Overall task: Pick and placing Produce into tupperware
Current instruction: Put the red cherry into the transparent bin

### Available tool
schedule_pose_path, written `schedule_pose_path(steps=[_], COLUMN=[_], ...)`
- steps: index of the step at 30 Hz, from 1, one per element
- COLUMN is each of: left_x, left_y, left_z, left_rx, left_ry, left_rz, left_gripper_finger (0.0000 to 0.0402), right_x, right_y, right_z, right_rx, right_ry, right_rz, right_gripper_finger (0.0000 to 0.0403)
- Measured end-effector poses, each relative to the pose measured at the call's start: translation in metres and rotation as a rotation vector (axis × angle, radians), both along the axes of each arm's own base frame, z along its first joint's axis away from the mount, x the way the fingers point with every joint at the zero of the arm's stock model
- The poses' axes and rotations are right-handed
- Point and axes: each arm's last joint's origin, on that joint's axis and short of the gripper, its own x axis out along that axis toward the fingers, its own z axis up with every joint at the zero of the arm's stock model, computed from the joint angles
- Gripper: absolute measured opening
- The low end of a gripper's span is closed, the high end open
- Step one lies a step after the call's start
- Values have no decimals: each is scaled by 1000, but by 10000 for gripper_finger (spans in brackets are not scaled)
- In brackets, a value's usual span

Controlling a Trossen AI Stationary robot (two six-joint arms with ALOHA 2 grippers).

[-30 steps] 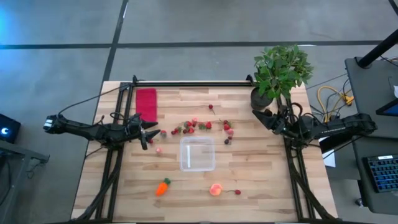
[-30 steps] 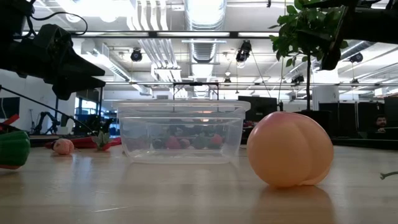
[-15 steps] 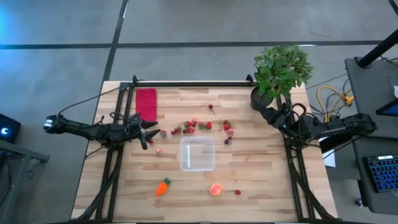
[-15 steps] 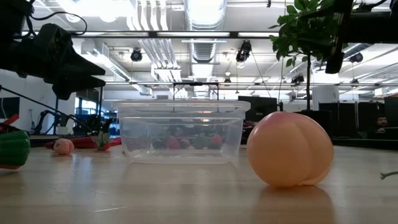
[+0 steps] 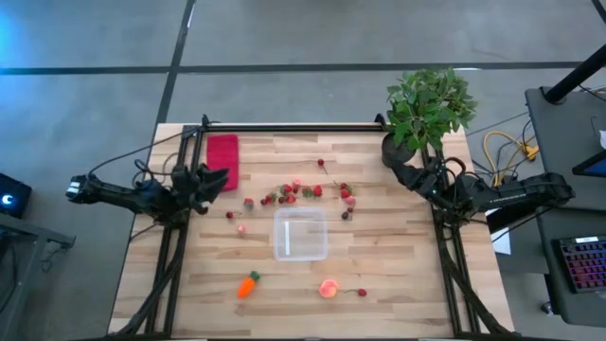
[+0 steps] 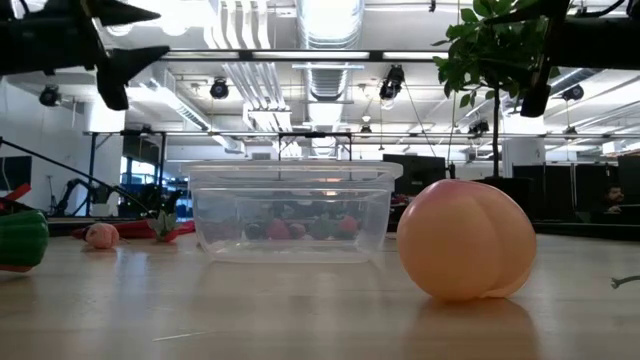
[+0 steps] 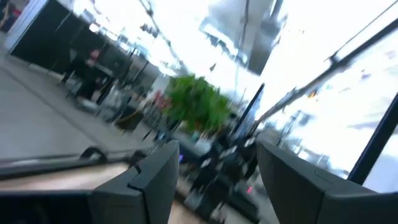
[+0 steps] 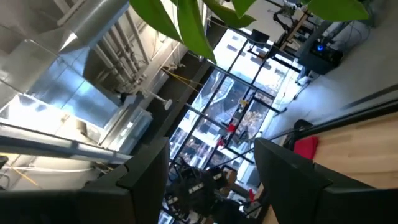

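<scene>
The container sits mid-desk, apparently empty; berries lie scattered just behind it, the carrot and peach in front; the left gripper hangs raised beside the red cloth, fingers half open, holding nothing; lower it squarely over a single outlying berry; the right gripper waits, fingers apart, by the potted plant, whose leaves crowd that approach.

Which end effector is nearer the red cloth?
The left. The left end effector sits right beside the red cloth, at its near edge. The right end effector is across the table, by the potted plant.
</scene>
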Motion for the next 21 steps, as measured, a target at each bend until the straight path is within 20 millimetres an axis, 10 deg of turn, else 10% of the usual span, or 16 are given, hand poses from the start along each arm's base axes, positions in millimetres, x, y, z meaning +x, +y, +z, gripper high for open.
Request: schedule_pose_path(steps=[12,21], left_x=[-8,-8], left_y=[1,1], left_z=[16,16], left_rx=[-35,-94], left_ry=[-186,-214], left_rz=[-5,-44], left_gripper_finger=[203,203], right_x=[5,26], right_y=[3,9], right_z=[3,57], right_rx=[-16,-96], right_ry=[56,638], right_rz=[104,228], right_gripper_finger=[226,226])
